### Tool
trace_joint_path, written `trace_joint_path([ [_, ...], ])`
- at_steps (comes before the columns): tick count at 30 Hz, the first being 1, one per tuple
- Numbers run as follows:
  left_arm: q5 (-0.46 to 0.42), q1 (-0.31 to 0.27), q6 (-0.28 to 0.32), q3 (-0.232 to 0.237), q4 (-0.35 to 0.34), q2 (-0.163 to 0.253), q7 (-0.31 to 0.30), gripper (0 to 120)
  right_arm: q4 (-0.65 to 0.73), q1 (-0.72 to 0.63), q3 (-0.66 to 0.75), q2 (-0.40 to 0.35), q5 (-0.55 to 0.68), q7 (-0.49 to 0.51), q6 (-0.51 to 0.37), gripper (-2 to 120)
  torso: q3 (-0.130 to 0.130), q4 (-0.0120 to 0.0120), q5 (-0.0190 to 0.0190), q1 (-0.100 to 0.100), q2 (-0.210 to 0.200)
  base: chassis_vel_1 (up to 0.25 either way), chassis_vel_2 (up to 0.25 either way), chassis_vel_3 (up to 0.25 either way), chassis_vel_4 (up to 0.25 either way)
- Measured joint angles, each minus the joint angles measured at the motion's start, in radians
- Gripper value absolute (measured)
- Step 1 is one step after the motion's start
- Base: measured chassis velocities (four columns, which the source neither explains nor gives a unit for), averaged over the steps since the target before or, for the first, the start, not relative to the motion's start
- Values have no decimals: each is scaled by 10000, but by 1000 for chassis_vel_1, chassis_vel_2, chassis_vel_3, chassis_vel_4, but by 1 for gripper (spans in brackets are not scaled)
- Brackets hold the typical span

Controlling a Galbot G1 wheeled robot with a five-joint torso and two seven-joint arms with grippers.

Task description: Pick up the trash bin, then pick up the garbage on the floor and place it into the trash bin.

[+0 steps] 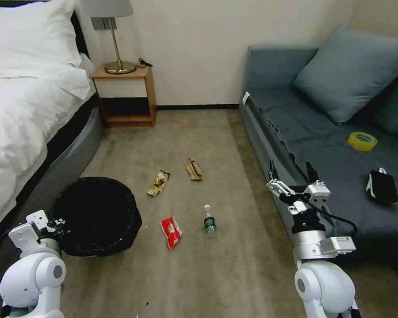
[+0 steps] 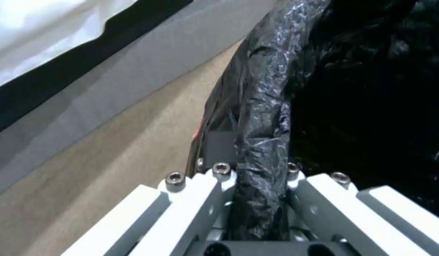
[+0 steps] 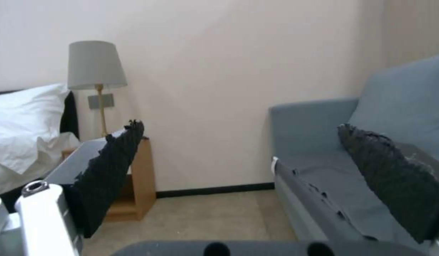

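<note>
The small round trash bin (image 1: 97,216), lined with crinkled black plastic, is held above the beige carpet beside the bed. Its bagged rim (image 2: 262,142) is clamped between the closed fingers of the left gripper (image 2: 257,170). The right gripper (image 1: 292,176) is held raised by the sofa, fingers spread wide, empty.

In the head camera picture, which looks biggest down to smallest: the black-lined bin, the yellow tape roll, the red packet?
1. trash bin, by far.
2 and 3. Unsure: red snack packet and yellow tape roll look alike, and the tape lies farther away.
</note>
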Motion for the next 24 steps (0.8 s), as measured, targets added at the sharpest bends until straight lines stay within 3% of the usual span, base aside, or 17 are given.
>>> trace_joint_path([
  [4, -17, 2, 1, -11, -9, -25, -2, 3, -157, 184, -150, -148, -309, 30, 44, 100, 2, 0, 0, 1, 0, -120, 143, 139, -128],
  [9, -23, 0, 1, -6, -27, -36, 1, 3, -319, 549, -558, -452, -384, 527, -822, 100, 1, -1, -1, 0, 0, -29, 44, 32, -39],
  [12, -49, 15, 1, -16, -98, -46, 4, 3, -894, 1455, -1730, -977, 320, 1725, -2653, 100, 0, -1, -1, 0, 0, 11, -12, -17, 9],
  [17, -59, 72, -20, -73, -132, -68, 23, 3, -1543, 2225, -2700, -1238, 1342, 2625, -3907, 100, 0, 0, -2, 0, 0, 6, -7, -10, 6],
  [18, -60, 111, -51, -144, -134, -90, 41, 3, -2341, 3114, -3771, -1399, 2621, 3614, -5131, 100, 0, 3, -1, 0, 0, 0, 0, 0, 0],
  [19, -60, 134, -68, -174, -134, -95, 54, 3, -2739, 3503, -4202, -1462, 3161, 4074, -5723, 100, 0, 6, -3, 0, 0, 0, 0, 0, 0],
  [24, -44, 80, -86, -105, -71, -63, 67, 3, -3963, 4230, -5004, -1608, 3988, 4692, -6773, 100, 0, 4, -2, 0, 0, 0, 0, 0, 0],
])
